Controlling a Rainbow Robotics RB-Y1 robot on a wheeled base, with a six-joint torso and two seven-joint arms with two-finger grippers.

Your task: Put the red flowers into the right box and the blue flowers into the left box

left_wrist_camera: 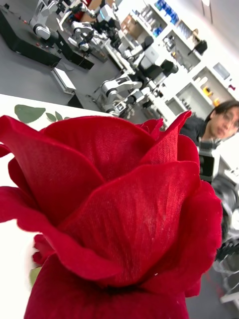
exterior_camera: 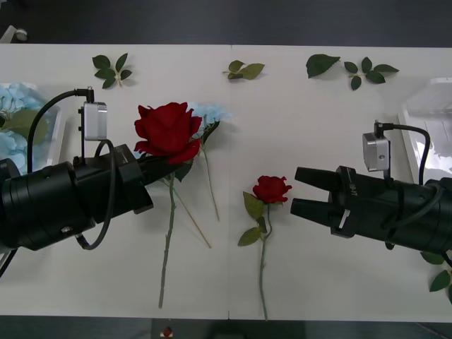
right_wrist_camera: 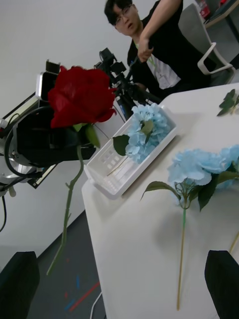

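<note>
My left gripper [exterior_camera: 159, 167] is shut on a red flower [exterior_camera: 168, 131] held above the table, its long stem hanging down; the bloom hides the fingers. The same rose [right_wrist_camera: 79, 97] shows raised in the right wrist view and close up [left_wrist_camera: 114, 219] in the left wrist view. A smaller red flower [exterior_camera: 272, 188] lies mid-table, just left of my open right gripper [exterior_camera: 299, 191]. A blue flower [exterior_camera: 210, 113] lies behind the held rose. The left box [exterior_camera: 55, 141] at the far left holds blue flowers [right_wrist_camera: 144, 127]. The right box [exterior_camera: 424, 116] sits at the right edge.
Loose green leaf sprigs [exterior_camera: 111, 69] [exterior_camera: 244, 69] [exterior_camera: 367, 72] lie along the table's far side, and more leaves [exterior_camera: 441, 277] at the front right. Two blue flowers [right_wrist_camera: 191, 167] [right_wrist_camera: 231, 154] lie on the table in the right wrist view.
</note>
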